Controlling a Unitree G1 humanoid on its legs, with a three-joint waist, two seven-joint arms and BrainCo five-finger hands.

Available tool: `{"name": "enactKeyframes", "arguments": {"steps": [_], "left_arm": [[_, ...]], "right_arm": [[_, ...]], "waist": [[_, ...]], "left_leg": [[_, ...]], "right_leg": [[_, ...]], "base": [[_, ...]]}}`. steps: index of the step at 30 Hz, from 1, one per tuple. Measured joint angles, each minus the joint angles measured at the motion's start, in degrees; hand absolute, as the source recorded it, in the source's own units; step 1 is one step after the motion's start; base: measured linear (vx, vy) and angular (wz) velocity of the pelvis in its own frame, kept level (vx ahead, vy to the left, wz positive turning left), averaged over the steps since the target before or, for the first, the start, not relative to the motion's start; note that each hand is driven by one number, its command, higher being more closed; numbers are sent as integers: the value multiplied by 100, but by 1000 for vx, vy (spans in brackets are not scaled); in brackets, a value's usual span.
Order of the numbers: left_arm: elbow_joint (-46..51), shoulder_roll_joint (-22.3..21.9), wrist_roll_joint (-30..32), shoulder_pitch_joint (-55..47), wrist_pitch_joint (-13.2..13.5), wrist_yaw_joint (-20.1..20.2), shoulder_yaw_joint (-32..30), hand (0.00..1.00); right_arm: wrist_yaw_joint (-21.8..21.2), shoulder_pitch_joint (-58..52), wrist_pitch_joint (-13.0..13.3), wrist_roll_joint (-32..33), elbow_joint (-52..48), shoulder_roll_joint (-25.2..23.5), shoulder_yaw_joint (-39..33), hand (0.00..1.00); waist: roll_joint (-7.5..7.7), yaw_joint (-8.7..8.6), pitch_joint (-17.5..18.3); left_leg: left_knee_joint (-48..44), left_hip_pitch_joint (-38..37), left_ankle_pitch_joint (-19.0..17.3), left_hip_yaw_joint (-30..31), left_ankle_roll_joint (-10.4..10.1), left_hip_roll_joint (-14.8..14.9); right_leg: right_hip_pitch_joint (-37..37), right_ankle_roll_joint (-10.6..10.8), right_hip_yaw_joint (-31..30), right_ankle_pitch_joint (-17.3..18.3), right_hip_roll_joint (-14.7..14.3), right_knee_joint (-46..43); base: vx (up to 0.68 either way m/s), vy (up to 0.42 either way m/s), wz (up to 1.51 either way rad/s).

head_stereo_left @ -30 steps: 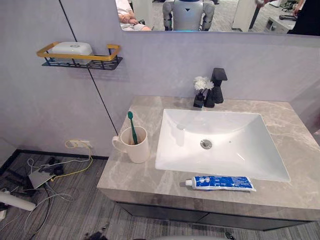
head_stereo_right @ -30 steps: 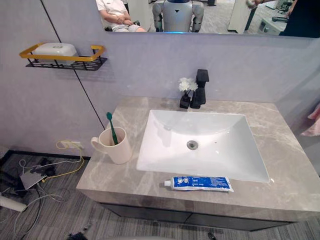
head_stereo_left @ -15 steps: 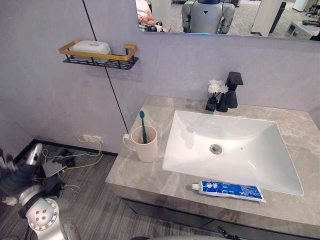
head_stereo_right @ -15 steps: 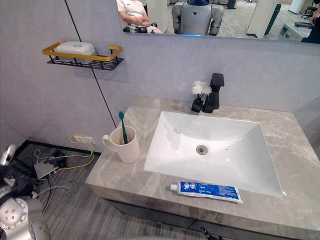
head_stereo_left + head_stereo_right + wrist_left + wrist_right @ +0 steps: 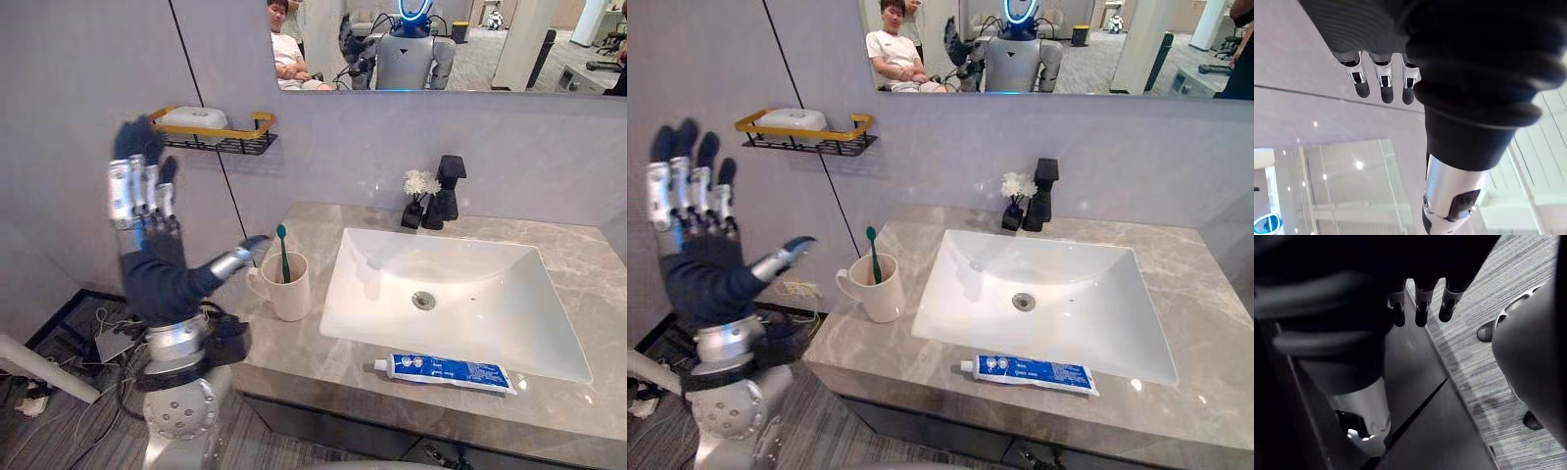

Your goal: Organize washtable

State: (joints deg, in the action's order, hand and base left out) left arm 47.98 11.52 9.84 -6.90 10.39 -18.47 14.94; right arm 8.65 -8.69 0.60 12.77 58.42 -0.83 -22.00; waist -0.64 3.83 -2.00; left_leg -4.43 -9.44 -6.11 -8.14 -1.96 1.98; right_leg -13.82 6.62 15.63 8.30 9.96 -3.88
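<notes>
Wall [image 5: 78,88]: smooth pale grey panels with one thin dark seam running down, at 9 to 12 o'clock of the basin.
Mirror [image 5: 519,49]: flat glass strip above the wall, at 12 o'clock of the basin; a seated person in a white shirt is reflected in it.
Countertop [image 5: 294,357]: grey veined stone, matte, with a square front edge, over a dark flat cabinet front [image 5: 1415,396].
Basin [image 5: 490,294]: glossy white, rectangular, with sloped walls and a round metal drain, sunk into the countertop's middle.
Left hand [image 5: 152,269]: upright off the counter's edge at 9 o'clock of the cup, spread wide. Its fingers are straight and pointing up, it holds nothing, and its thumb reaches toward the cup, apart from it.
Right hand [image 5: 1421,303]: seen from its wrist, fingers hanging loose and straight, holding nothing, over grey ribbed carpet [image 5: 1508,333] beside the cabinet front.
Wall shelf [image 5: 225,132]: black wire tray with a gold rail, at 11 o'clock of the cup, carrying a white rounded soap box [image 5: 196,116].
Toothpaste tube [image 5: 446,372]: blue and white, flat and long with a white cap, lying on the front counter strip at 6 o'clock of the basin, just beside its rim.
Cup [image 5: 291,294]: cream, smooth, with a handle, standing at 9 o'clock of the basin.
Faucet [image 5: 448,186]: matte black and blocky, at 12 o'clock of the basin.
Toothbrush [image 5: 283,253]: thin and green, standing head-up inside the cup.
Flowers [image 5: 421,184]: small white blooms in a tiny dark vase, touching the faucet at its 9 o'clock.
</notes>
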Motion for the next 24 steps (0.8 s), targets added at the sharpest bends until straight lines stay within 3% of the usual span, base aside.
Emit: {"name": "enactKeyframes", "arguments": {"steps": [3, 5, 9, 18, 24], "left_arm": [[-211, 399, 126, 529, 13, 314, 757, 0], [-473, 559, 216, 751, 16, 475, 933, 0], [-975, 578, 275, 811, 10, 937, 1838, 0], [-1975, 649, 439, 903, -25, 1704, 2733, 0], [-2548, 644, 514, 1075, -142, 1974, 2827, 0]], "right_arm": [[-13, -70, 71, 0, 124, 130, -23, 0], [-224, -97, 73, -5, 202, 257, -62, 0], [-376, -334, 44, -13, 392, 528, -299, 0], [-394, -399, 38, -16, 310, 487, -303, 0], [-392, -451, 6, -137, 156, 365, -474, 0]], "waist": [[8, -25, 9], [8, -111, 9], [23, -174, -1], [16, -289, -2], [23, -304, -8]], "left_leg": [[68, -42, 28, -49, 0, -11], [82, -74, 35, -74, -3, -10], [214, -133, 66, -138, -10, -12], [256, -150, 97, -147, -21, 6], [435, -164, 193, -206, -21, 6]], "right_leg": [[8, -1, -75, -3, -28, 10], [7, -6, -148, -11, -38, 11], [14, -9, -194, -14, -50, 16], [30, -11, -215, -12, -69, 15], [114, -11, -228, -10, -73, -12]], "base": [[-39, -5, -7], [-32, 4, -11], [-25, -2, -11], [-1, -1, 0], [-35, -4, -3]]}}
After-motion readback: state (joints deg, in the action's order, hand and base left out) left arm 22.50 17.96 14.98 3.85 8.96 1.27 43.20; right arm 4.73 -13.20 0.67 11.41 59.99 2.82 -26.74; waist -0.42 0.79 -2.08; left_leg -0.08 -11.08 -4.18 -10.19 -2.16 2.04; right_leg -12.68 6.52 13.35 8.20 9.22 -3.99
